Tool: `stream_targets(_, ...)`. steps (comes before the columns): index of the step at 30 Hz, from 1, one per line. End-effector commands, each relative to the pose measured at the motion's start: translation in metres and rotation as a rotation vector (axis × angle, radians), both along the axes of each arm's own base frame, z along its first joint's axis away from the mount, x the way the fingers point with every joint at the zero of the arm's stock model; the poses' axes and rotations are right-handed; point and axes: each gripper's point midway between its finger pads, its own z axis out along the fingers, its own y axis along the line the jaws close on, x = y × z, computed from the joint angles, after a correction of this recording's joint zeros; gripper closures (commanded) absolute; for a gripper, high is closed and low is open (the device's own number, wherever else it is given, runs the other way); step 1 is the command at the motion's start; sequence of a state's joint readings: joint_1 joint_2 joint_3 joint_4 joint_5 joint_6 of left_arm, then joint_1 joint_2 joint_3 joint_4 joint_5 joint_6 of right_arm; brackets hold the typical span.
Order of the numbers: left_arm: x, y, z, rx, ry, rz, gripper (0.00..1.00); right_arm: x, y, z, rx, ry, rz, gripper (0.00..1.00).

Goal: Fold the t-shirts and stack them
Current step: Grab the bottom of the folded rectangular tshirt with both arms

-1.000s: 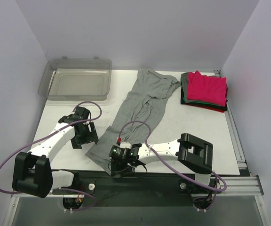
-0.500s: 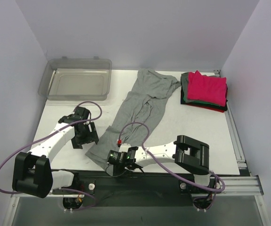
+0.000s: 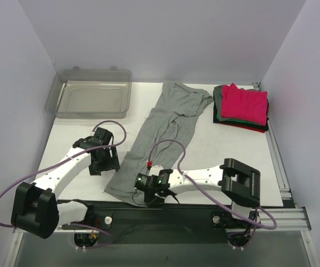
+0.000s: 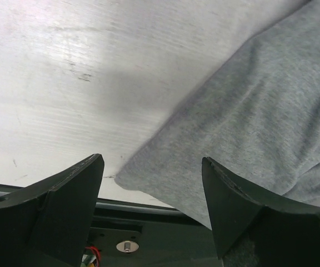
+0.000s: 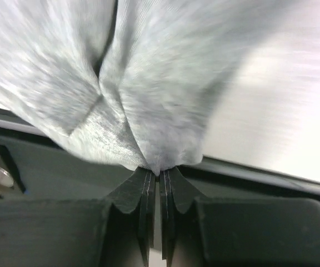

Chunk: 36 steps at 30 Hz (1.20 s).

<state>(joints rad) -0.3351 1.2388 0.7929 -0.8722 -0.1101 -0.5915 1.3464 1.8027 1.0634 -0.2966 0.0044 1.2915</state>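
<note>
A large heather-grey t-shirt point(image 3: 165, 125) lies stretched in a long strip from the table's back middle to its front edge. My right gripper point(image 3: 144, 192) is shut on the shirt's near hem at the front edge; the wrist view shows the grey cloth point(image 5: 149, 111) pinched between its fingertips point(image 5: 148, 183). My left gripper point(image 3: 105, 161) is open just left of the shirt's lower part, with a bottom corner of the shirt point(image 4: 149, 178) between its fingers point(image 4: 238, 206), not gripped. A stack of folded t-shirts point(image 3: 242, 107), pink-red on top, sits at the back right.
A clear plastic bin point(image 3: 90, 93) stands at the back left. The dark front rail point(image 3: 165, 214) runs along the table's near edge under my right gripper. Walls close in the left, back and right sides.
My right gripper has moved right along the front edge and closed on the shirt hem. My left gripper has moved slightly right, closer to the shirt's edge.
</note>
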Motion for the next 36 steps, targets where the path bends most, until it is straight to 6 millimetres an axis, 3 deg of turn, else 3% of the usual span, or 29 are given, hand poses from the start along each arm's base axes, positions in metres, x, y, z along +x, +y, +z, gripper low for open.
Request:
stream_targets(1,-0.002,-0.003,0.01,0.023,-0.049,0.012,0.18,0.022,-0.045,0.024,-0.064,-0.035,-0.048,1.0)
stream_targets(6,-0.026,-0.008,0.012,0.051,0.0,0.03,0.28,0.03,-0.057,0.033,-0.041,0.006,-0.002,1.0)
stream_targets(10,-0.05,-0.01,0.009,0.097,0.068,0.014,0.3,0.033,-0.057,0.034,-0.042,0.035,0.036,1.0)
stream_targets(15,-0.084,-0.038,0.001,-0.022,0.148,0.017,0.32,0.035,-0.067,0.03,-0.056,0.065,0.052,1.0)
stream_targets(18,-0.093,-0.039,0.001,-0.033,0.162,0.054,0.32,0.037,-0.072,0.03,-0.057,0.071,0.054,1.0)
stream_targets(22,-0.101,-0.035,-0.004,-0.033,0.182,0.092,0.32,0.038,-0.077,0.029,-0.058,0.079,0.06,1.0)
stream_targets(28,-0.094,-0.05,-0.017,-0.103,0.155,0.125,0.33,0.037,-0.082,0.026,-0.064,0.092,0.07,1.0)
stream_targets(36,-0.098,-0.062,-0.031,-0.175,0.177,0.153,0.33,0.034,-0.085,0.024,-0.068,0.104,0.074,1.0)
